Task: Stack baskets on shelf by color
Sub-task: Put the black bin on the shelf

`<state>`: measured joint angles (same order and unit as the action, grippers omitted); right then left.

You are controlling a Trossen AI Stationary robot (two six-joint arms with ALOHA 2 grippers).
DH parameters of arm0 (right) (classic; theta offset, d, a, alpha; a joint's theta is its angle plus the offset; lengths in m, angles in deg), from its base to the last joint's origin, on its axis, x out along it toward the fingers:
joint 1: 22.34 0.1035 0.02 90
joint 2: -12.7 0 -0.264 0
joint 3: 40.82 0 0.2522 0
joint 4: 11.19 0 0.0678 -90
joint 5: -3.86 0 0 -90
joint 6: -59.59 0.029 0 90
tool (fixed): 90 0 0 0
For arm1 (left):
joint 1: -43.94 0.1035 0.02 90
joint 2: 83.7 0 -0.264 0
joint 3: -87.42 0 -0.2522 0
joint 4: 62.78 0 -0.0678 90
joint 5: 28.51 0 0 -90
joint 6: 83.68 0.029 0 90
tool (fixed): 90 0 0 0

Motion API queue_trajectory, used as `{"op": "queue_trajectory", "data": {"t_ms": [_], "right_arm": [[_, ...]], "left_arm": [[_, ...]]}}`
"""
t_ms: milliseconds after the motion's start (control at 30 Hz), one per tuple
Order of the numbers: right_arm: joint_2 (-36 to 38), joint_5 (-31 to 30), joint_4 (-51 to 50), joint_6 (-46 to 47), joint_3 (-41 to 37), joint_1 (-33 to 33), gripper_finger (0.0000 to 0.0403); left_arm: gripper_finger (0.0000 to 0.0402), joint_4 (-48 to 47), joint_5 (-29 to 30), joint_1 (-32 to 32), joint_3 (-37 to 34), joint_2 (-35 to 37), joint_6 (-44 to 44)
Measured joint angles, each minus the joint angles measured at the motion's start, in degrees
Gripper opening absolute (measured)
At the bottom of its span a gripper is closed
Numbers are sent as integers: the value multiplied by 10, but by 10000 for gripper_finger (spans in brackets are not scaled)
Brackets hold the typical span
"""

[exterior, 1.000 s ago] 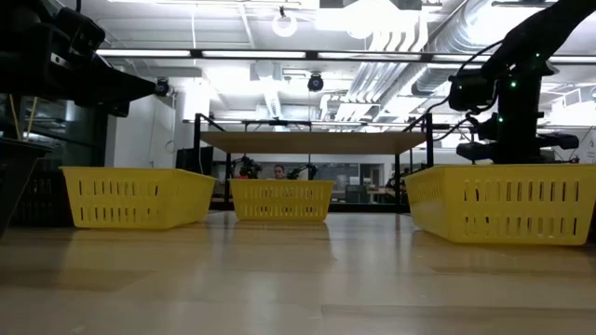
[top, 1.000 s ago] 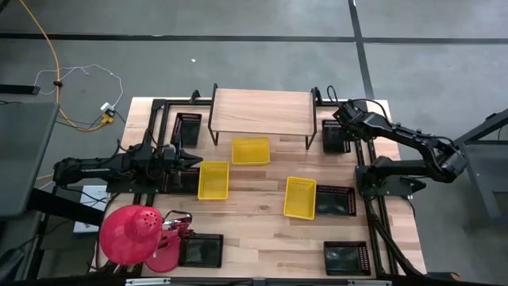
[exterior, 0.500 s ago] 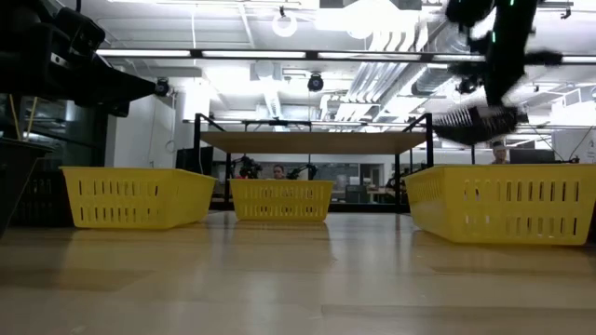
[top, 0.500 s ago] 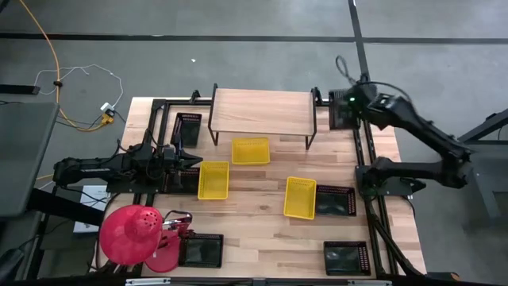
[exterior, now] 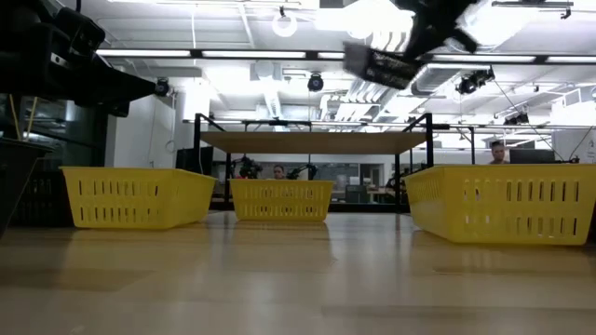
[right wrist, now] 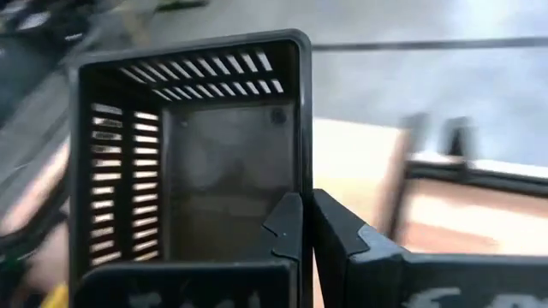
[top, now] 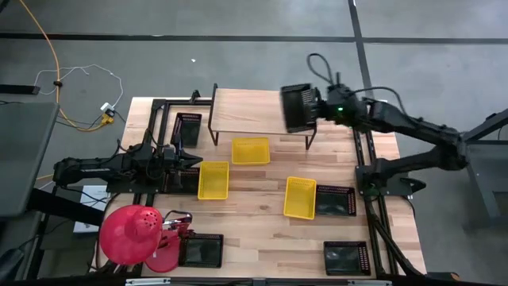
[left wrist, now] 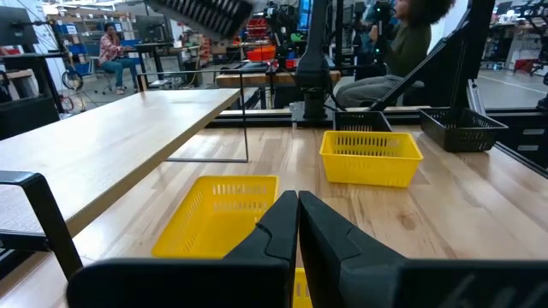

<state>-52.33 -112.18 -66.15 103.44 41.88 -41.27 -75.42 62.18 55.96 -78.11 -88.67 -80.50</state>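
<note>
R claw (top: 311,110) is clamped on the rim of a black basket (top: 296,107), holding it in the air over the shelf (top: 254,111) at its 3 o'clock end; basket is tipped on edge, open side facing out in the high view. In the R wrist view the fingers (right wrist: 291,224) pinch the basket wall, no gap. L claw (top: 190,160) sits at the bench's (top: 262,238) 9 o'clock side, fingers pressed together w/ nothing betw. them, just beside a yellow basket (top: 213,179). Second yellow basket (top: 250,150) lies in front of the shelf, near bench centre; third (top: 300,197) toward 4 o'clock. More black baskets at bench edges: 10 o'clock (top: 187,128), 4 o'clock (top: 335,201), 5 o'clock (top: 345,257), 7 o'clock (top: 200,250). Shelf top is bare wood.
</note>
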Motion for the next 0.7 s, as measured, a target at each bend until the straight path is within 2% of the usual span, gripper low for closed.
{"op": "queue_trajectory", "data": {"t_ms": [333,700], "right_arm": [[-121,3,-127,50,99,-23,0],[-162,4,-161,95,88,-39,7]], "left_arm": [[3,0,0,0,0,0,0],[3,0,0,0,0,0,0]]}}
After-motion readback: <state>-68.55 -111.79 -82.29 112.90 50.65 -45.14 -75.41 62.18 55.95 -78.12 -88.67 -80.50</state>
